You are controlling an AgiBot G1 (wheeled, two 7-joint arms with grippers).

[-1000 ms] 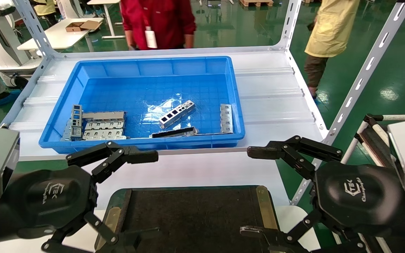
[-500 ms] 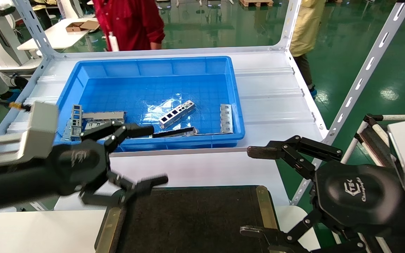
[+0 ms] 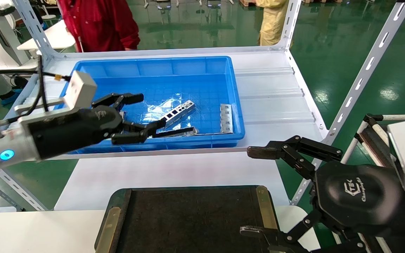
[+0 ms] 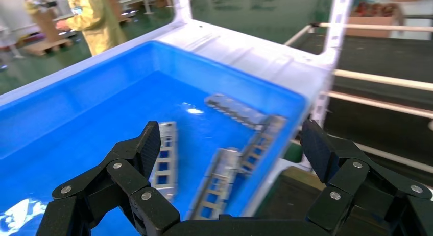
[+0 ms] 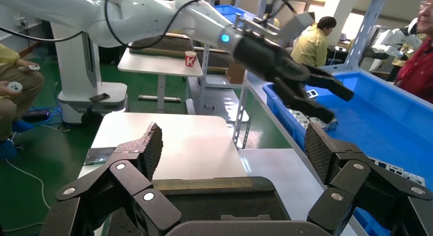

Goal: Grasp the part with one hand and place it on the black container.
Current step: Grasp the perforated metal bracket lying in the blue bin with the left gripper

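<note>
The part [image 3: 177, 113], a slim silver bracket with rectangular cut-outs, lies slanted on the floor of the blue bin [image 3: 142, 60]. It also shows in the left wrist view [image 4: 166, 157], beside one finger. My left gripper [image 3: 149, 110] is open and empty, reaching over the bin's front left, its fingertips just left of the part. In its own view the left gripper [image 4: 231, 136] hangs above the bin floor. The black container [image 3: 188, 218], with brass side strips, lies empty at the near edge. My right gripper [image 3: 251, 191] is open and empty beside the container's right side.
A dark flat strip [image 3: 174, 133] lies by the bin's front wall and another silver bracket [image 3: 226, 117] by its right wall. White shelf posts [image 3: 360, 80] stand on the right. Two people [image 3: 97, 24] stand behind the shelf.
My left arm has come down from beside the black container and reached forward over the bin, up to the part. The right arm has not moved. The people behind have walked left.
</note>
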